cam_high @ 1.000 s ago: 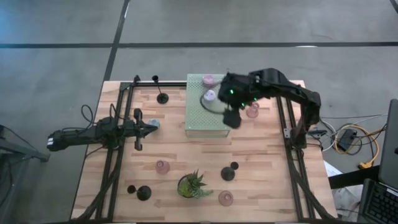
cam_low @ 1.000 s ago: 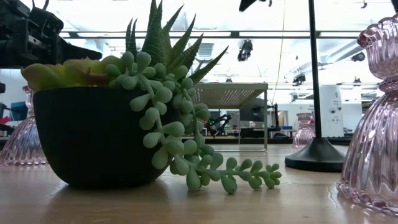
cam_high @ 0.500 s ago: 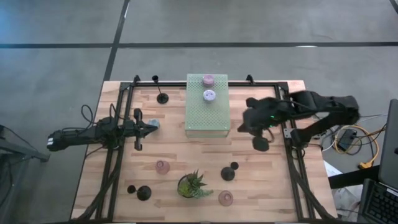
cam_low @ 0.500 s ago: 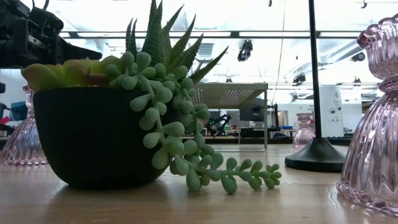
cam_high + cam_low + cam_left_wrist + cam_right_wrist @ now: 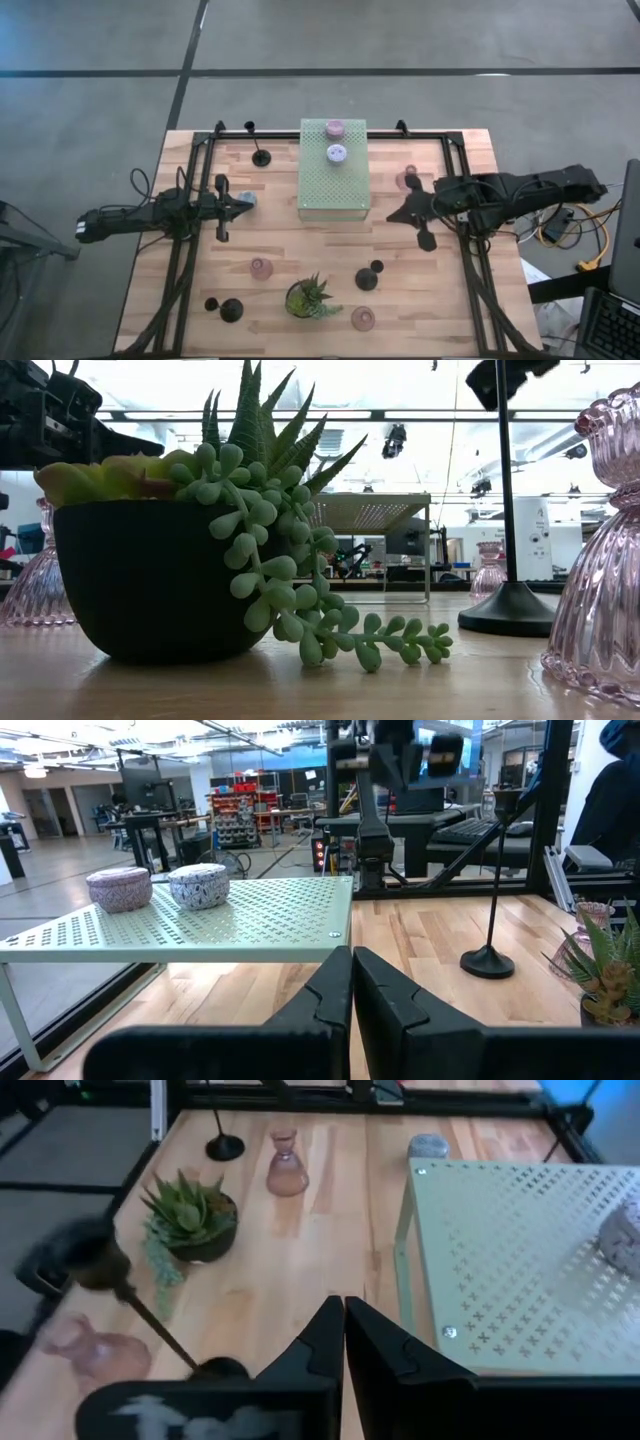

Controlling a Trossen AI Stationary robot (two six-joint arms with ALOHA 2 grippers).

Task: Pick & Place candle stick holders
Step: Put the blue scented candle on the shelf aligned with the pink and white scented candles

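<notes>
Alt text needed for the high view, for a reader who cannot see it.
Overhead view of a wooden table: two lilac-grey holders sit on a pale green perforated box. The right end effector, shut and empty, hovers right of it. Black and pink holders and a potted plant are scattered around.

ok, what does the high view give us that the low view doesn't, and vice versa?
High only: the whole left gripper out to the left of the green perforated stand, the whole right gripper to its right, and two squat holders on top of the stand. Low only: the room and ceiling lights behind the table. Both: the plant, the stand, pink glass holders and a black holder with a thin stem.
</notes>
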